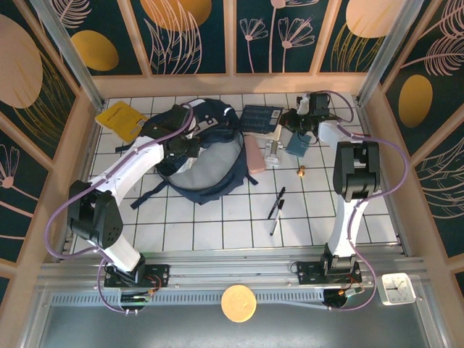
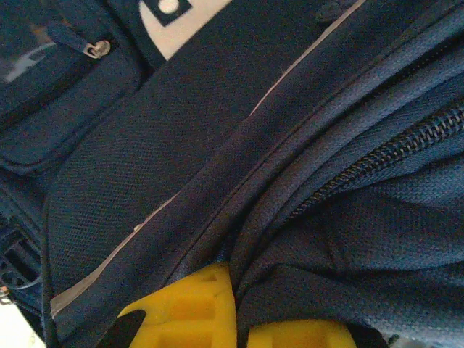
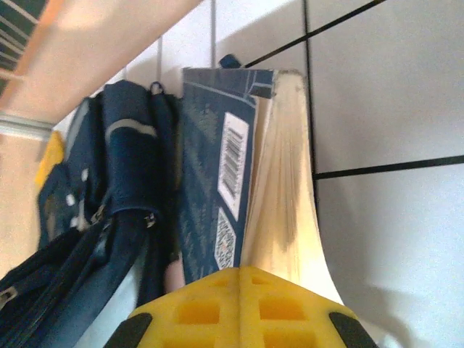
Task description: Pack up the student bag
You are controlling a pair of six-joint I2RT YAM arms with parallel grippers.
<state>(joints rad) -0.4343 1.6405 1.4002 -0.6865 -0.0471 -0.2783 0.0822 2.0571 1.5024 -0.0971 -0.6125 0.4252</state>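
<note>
Top view, far left: a yellow pad is seen flat on the tiled table, by the back-left corner. Just right of it the left gripper is placed on the bag. The bag is laid left of centre toward the back of the table, mouth wide, straps trailing toward the near side. In the left wrist view the left gripper is seen pressed together on a fold of bag fabric beside the zip; the fold is caught between the yellow fingers.

Right of the bag a dark blue book is laid flat at the back. A pink block is set just beside the bag's right edge. Two pens are laid nearer, apart from the rest.

The right gripper is found at the book's right edge, with a teal item close by. In the right wrist view the right gripper is pressed together at the book's page edge (barcode side shown); whether pages are pinched cannot be told. The bag is seen beyond the book.

A small brass piece is set right of the pink block. A clock is placed at the near right, off the tiles.
</note>
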